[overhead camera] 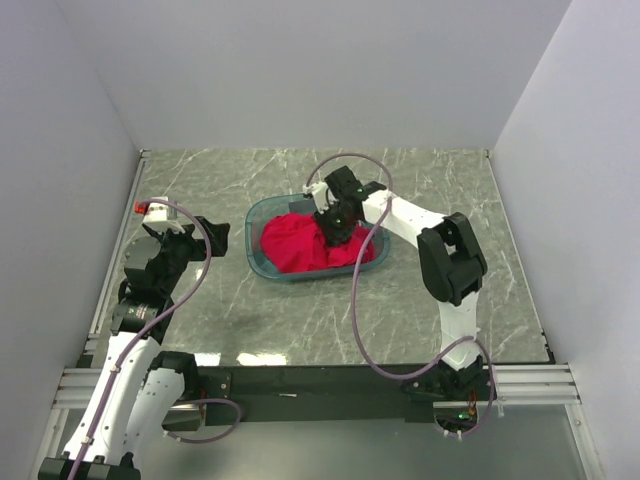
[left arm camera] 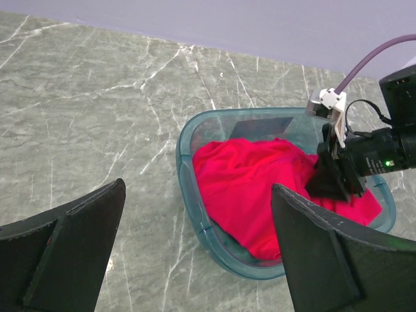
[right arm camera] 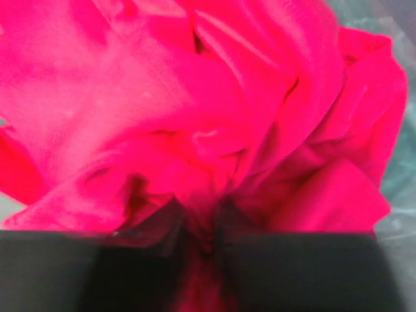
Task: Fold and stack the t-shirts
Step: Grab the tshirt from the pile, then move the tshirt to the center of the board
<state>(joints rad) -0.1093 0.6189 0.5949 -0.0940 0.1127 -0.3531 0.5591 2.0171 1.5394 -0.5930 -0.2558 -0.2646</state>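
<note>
A crumpled bright red t-shirt point(overhead camera: 292, 246) lies bunched inside a see-through teal tub point(overhead camera: 254, 228) at mid-table. My right gripper point(overhead camera: 334, 233) is down in the tub on the shirt's right side. In the right wrist view its jaws point(right arm camera: 201, 227) stand close together with a fold of the red t-shirt point(right arm camera: 195, 97) pinched between them. My left gripper point(overhead camera: 214, 236) hovers over the table left of the tub, open wide and empty. The left wrist view looks between its fingers point(left arm camera: 78, 240) at the t-shirt point(left arm camera: 253, 188), the tub point(left arm camera: 192, 195) and the right gripper point(left arm camera: 331, 185).
The marble-patterned tabletop point(overhead camera: 440, 180) is bounded by white walls at the back and both sides. A small red and white part point(overhead camera: 150, 207) sits on the left arm's wrist. The right arm's cable point(overhead camera: 355, 310) loops over the table in front of the tub.
</note>
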